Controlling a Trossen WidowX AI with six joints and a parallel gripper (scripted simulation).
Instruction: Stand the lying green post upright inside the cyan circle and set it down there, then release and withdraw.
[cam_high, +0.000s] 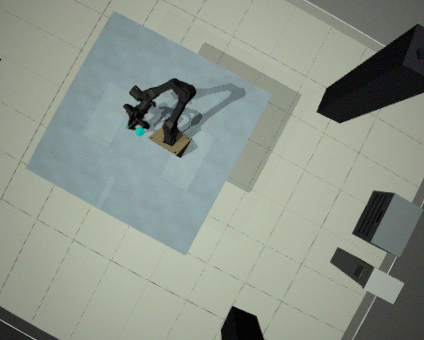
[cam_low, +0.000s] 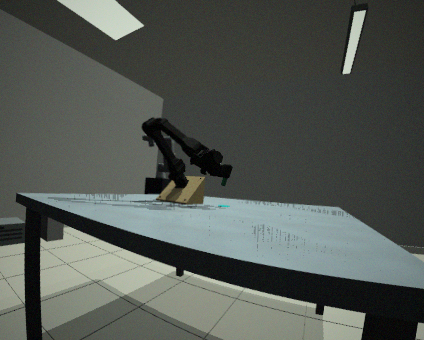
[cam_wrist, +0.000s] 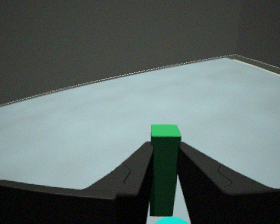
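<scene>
My gripper is shut on the green post, with one finger on each side of it. In the exterior view the post hangs nearly upright below the fingers, well above the table. The cyan circle lies flat on the table. In the wrist view only its upper edge shows, just below the lower end of the post. In the top view the post appears a little to the left of the circle.
The arm stands on a tan wedge base, close beside the circle. The blue table top lies under both. Its far edge shows in the wrist view.
</scene>
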